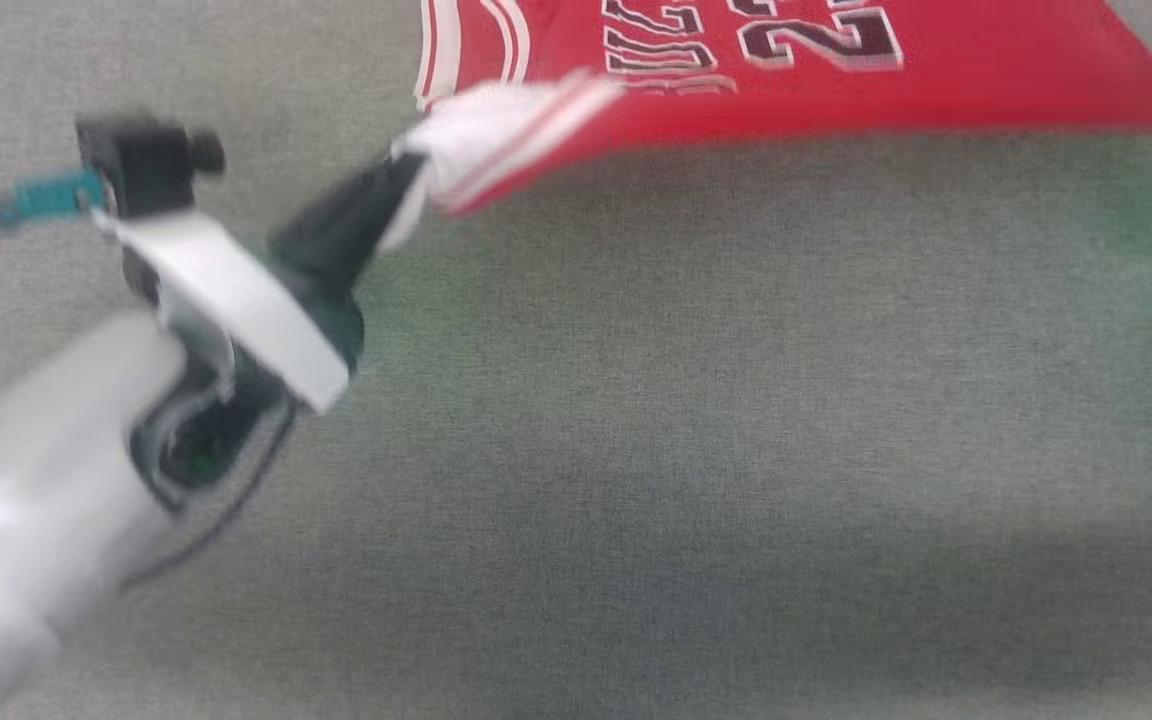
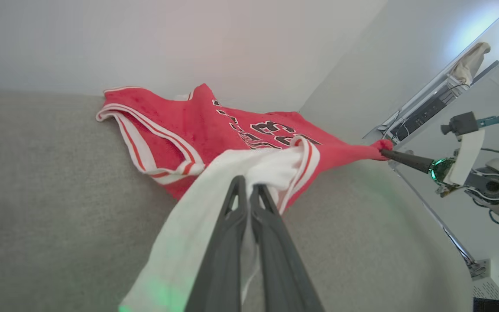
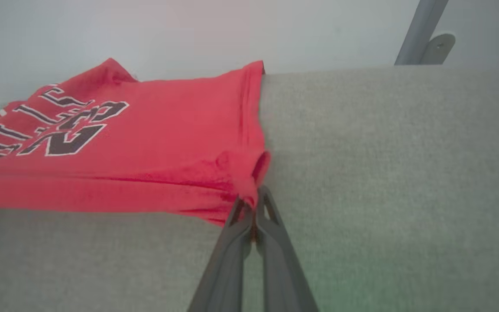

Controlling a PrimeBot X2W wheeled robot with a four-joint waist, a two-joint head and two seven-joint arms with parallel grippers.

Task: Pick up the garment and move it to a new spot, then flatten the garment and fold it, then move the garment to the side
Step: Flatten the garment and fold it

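Note:
The garment (image 1: 836, 95) is a red jersey with dark lettering and white, red-striped trim. It hangs stretched between both grippers, just above the grey cloth surface (image 1: 686, 450). My left gripper (image 1: 406, 175) is shut on its white end section at the upper middle of the head view. In the left wrist view the fingers (image 2: 236, 203) pinch that white cloth, and the garment (image 2: 215, 130) trails away to my right gripper (image 2: 383, 151). In the right wrist view my right gripper (image 3: 251, 203) is shut on a bunched red corner of the garment (image 3: 145, 143).
The grey cloth surface (image 3: 383, 151) runs wide in front of and beside the garment. A pale wall (image 2: 189, 39) stands behind it. A metal post (image 3: 418, 30) rises at the far edge. A rack with cables and equipment (image 2: 427, 108) stands off the right side.

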